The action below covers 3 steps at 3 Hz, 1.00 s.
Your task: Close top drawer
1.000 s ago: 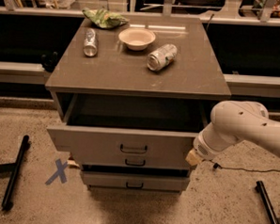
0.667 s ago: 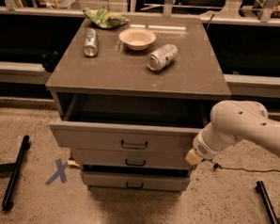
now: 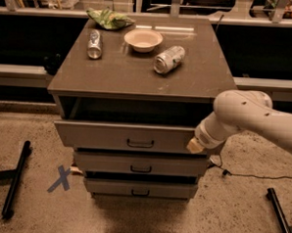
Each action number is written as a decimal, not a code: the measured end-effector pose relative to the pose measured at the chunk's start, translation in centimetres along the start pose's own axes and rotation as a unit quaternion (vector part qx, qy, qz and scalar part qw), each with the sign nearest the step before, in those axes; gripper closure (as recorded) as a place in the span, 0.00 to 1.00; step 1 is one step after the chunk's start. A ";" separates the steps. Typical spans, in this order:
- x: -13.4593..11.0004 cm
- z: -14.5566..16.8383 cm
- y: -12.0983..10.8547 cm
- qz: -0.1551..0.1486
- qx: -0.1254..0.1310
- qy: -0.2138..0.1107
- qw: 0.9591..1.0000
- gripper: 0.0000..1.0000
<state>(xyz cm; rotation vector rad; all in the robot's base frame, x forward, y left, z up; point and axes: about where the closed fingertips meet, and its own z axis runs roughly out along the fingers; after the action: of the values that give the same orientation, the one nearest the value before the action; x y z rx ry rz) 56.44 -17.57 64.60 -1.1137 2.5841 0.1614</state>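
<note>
- top drawer, the uppermost of three under the tabletop, is still pulled out, but less than a second ago. its front has gone back a little toward the cabinet, and the dark opening behind it looks narrower.
- the claw stays at the right end of this front, touching it or just beside it. the pale arm reaches in from the right.
- whether the claw is wide or narrow i cannot tell, because it shows only as a small pale block against the wood.
- in my judgement the pushing works and the closing is in progress but not finished. the front still stands forward of the second drawer.
- the push comes far from the handle at the centre, so the drawer could perhaps go in a little crooked.
- the bowl and the two cans on the tabletop lie as before.
- the inside of the top drawer is in deep shadow, so i cannot say if something lies in it.
- the exact contact of claw and wood is hard to make out, and the arm is cut off at the right edge.
</note>
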 end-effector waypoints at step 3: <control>-4.3 0.0 -2.1 -0.005 0.010 -0.031 0.999 1.00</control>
<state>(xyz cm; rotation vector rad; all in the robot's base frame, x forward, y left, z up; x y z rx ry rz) 60.75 -16.07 66.05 -1.0973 2.5203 0.1646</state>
